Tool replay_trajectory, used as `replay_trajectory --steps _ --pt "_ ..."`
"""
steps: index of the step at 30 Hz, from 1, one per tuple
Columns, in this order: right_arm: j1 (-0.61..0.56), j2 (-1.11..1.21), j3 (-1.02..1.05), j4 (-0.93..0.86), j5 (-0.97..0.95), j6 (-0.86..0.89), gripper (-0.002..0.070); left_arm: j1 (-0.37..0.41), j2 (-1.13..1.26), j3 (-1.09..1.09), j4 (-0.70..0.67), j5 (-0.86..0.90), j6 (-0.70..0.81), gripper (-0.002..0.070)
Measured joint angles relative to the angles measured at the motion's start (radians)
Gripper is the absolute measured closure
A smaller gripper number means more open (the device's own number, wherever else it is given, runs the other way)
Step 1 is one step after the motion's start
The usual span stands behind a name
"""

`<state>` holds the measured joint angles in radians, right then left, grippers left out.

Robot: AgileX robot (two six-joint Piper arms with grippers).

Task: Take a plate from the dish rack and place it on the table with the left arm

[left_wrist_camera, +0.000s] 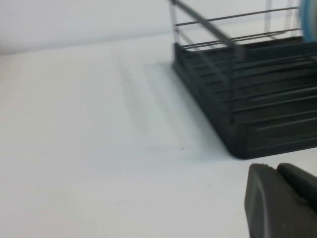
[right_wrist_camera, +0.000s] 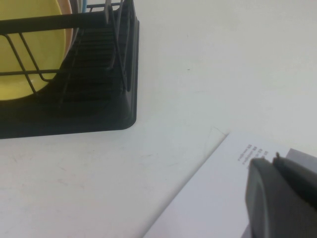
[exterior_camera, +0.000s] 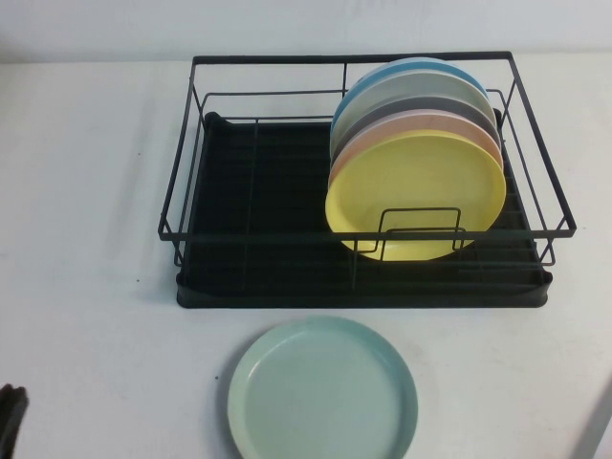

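Observation:
The pale mint-green plate lies flat on the white table, just in front of the dish rack. The black wire rack on its ribbed tray also shows in the left wrist view and the right wrist view. My left gripper is shut and empty, low at the table's front left corner, well left of the plate. My right gripper is shut and empty, off the front right, over a white sheet of paper.
Several plates stand on edge in the right half of the rack: a yellow one in front, then pink, grey, pale and blue ones behind. The rack's left half holds nothing. The paper's edge shows at the front right.

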<state>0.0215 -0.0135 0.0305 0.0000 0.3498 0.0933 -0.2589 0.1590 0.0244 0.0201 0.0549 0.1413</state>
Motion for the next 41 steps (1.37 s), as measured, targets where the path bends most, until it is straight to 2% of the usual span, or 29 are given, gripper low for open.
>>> replay_trajectory --steps 4,8,36,41 --pt "0.0 0.0 0.0 0.0 0.0 0.0 0.0696 0.085 -0.118 0.0 0.001 0.147 -0.013 0.0676" --pt "0.0 0.0 0.0 0.0 0.0 0.0 0.0696 0.109 -0.166 0.0 -0.005 0.283 -0.02 0.0676" --pt "0.0 0.0 0.0 0.0 0.0 0.0 0.0696 0.11 -0.168 0.0 -0.035 0.292 -0.02 0.0676" --pt "0.0 0.0 0.0 0.0 0.0 0.0 0.0696 0.057 -0.168 0.0 -0.035 0.292 -0.02 0.0676"
